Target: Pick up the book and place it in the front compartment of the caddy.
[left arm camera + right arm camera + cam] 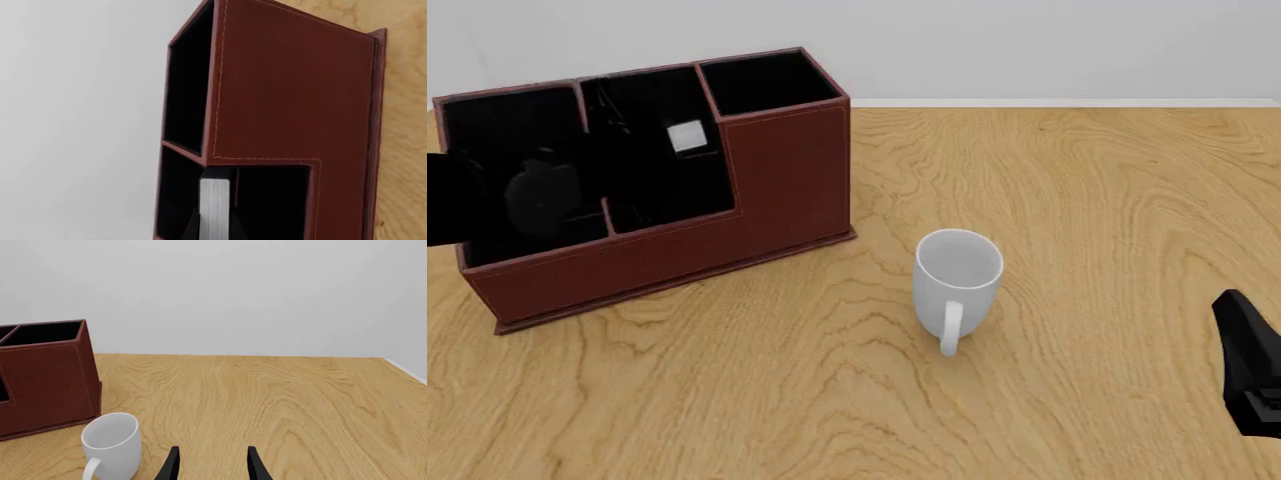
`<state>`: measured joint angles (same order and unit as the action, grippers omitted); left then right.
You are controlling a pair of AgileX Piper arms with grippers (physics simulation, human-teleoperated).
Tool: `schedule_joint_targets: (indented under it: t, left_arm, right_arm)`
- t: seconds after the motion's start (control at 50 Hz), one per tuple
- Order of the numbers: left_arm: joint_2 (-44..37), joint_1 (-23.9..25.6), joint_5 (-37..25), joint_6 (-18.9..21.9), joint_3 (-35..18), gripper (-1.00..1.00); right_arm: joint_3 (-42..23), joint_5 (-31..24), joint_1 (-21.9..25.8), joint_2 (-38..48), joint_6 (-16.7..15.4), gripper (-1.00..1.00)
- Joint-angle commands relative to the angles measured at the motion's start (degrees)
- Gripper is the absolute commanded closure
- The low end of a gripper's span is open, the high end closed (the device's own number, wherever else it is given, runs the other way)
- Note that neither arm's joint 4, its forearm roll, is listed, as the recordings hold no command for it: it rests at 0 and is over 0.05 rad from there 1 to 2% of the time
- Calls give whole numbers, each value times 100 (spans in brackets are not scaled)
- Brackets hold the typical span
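The caddy stands at the table's back left, reddish-brown with a black inside and its right end taller. In the left wrist view my left gripper is shut on the book, whose pale page edge shows between the black fingers at the opening of a low compartment of the caddy. From the front, the book's white edge shows in the caddy's middle section; I cannot tell which compartment. The black left arm reaches over the caddy's left end. My right gripper is open and holds nothing, low at the right.
A white mug stands upright on the wooden table to the right of the caddy, and the right wrist view shows that mug close by the right gripper's fingers. A pale wall runs behind the table's far edge.
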<state>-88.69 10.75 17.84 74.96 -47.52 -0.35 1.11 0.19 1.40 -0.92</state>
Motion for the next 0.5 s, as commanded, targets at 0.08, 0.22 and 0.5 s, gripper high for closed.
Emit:
schedule_joint_targets:
  t: [0.08, 0.22, 0.5]
  left_arm:
    - [-290, -86, 339, 238, -143, 100]
    - [-373, -127, 450, 236, -138, 100]
    - [-286, -106, 76, 293, -535, 100]
  right_arm:
    - [0, 1, 1, 1, 0, -100]
    - [0, 1, 0, 1, 0, -100]
    - [0, 0, 0, -1, -1, -100]
